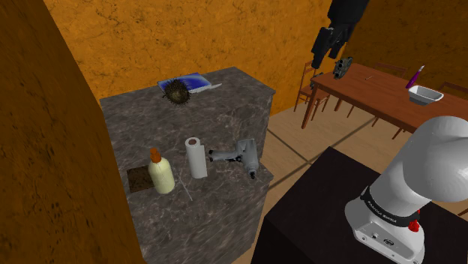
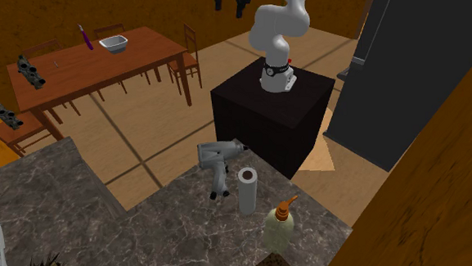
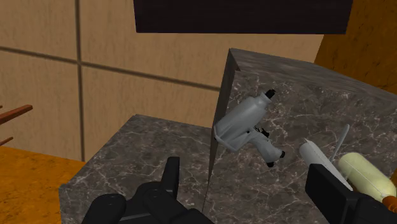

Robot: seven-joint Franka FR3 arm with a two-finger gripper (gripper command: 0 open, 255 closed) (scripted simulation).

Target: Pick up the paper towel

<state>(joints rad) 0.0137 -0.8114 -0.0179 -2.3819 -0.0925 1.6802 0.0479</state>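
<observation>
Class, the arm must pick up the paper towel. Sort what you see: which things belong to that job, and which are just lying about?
Belongs to the job:
paper towel roll, upright on the counter
gripper, open

Just lying about:
grey drill
cream bottle
spiky ball
white bowl

Paper towel roll (image 1: 197, 157) is showing plain white. Counter (image 1: 225, 112) is showing dark grey marbling, pale-veined. Drill (image 1: 241, 155) is showing light grey with black tips. Bottle (image 1: 160, 174) is showing cream under an orange cap. Wall (image 1: 247, 37) is showing mottled orange. Stand (image 2: 250, 123) is showing flat black.
</observation>
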